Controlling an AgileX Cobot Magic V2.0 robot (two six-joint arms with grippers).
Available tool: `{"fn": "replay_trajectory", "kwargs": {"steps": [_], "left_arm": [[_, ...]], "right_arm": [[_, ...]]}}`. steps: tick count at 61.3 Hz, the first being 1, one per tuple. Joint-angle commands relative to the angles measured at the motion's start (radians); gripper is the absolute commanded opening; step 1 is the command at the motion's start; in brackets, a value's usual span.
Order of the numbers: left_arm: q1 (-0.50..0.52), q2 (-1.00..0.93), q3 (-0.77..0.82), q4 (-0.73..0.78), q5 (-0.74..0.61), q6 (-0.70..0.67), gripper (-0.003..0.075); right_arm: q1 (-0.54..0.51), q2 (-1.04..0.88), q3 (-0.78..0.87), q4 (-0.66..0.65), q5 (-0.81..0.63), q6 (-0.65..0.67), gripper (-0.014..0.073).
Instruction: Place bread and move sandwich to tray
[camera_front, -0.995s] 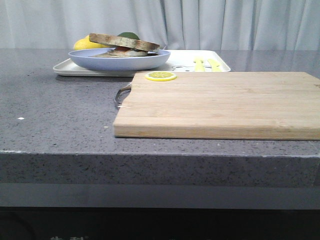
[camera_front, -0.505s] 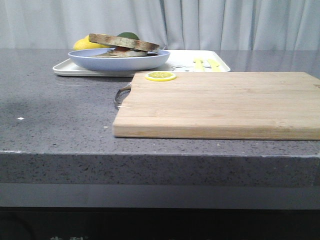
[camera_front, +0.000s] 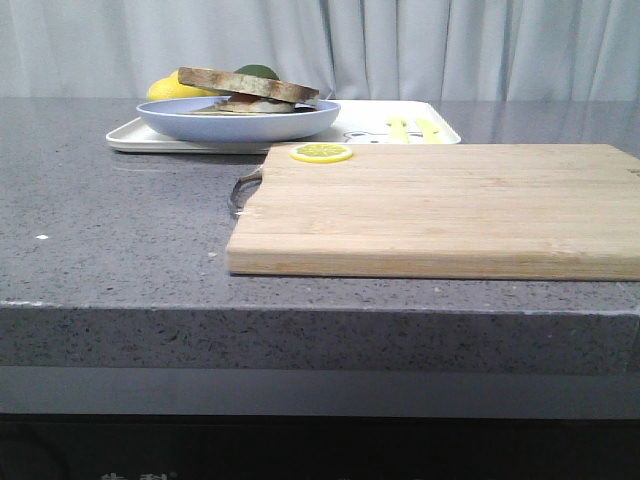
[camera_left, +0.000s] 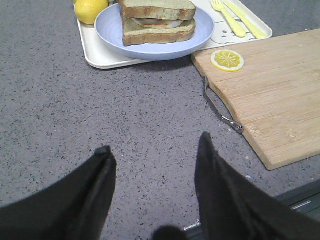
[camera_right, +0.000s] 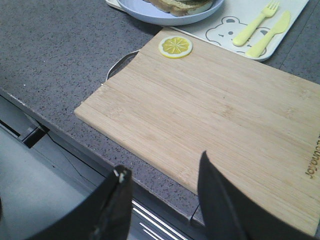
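**Both grippers empty, sandwich on the tray**

The left gripper (camera_left: 152, 152) hangs over bare grey counter (camera_left: 60, 100), its fingers spread wide and holding nothing. The right gripper (camera_right: 162, 172) is likewise spread and empty — it hovers above the near edge of the wooden cutting board (camera_right: 215, 115), by the counter's front edge.

Beyond the left gripper the white tray (camera_left: 95, 52) lies on the counter, just beside the board's far corner. On it sits the light-blue plate (camera_left: 200, 30), and on the plate the sandwich (camera_left: 157, 22) — the bread (camera_left: 157, 6) lies on top as its upper slice. A lemon (camera_left: 90, 9) rests at the plate's side. A yellow fork (camera_left: 227, 17) and knife (camera_left: 245, 20) lie on the tray's other end. A lemon slice (camera_left: 227, 60) sits on the board's corner nearest the tray, near the board's metal handle (camera_left: 220, 107).
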Motion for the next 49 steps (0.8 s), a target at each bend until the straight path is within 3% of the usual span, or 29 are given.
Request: {"fn": "replay_trajectory", "kwargs": {"steps": [1,41,49], "left_arm": [[-0.009,-0.033,-0.008,-0.017,-0.073,0.003,0.0365],[-0.009,-0.04,-0.008,-0.017,-0.108,0.003,0.0365],[-0.009,-0.04,-0.008,-0.017,-0.113,0.003,0.0357]], "right_arm": [[-0.005,-0.001,-0.024,-0.005,-0.067,-0.008,0.0337],[-0.005,-0.001,-0.024,-0.005,-0.068,-0.008,0.0337],[-0.005,-0.001,-0.024,-0.006,-0.067,-0.008,0.0302]]}}
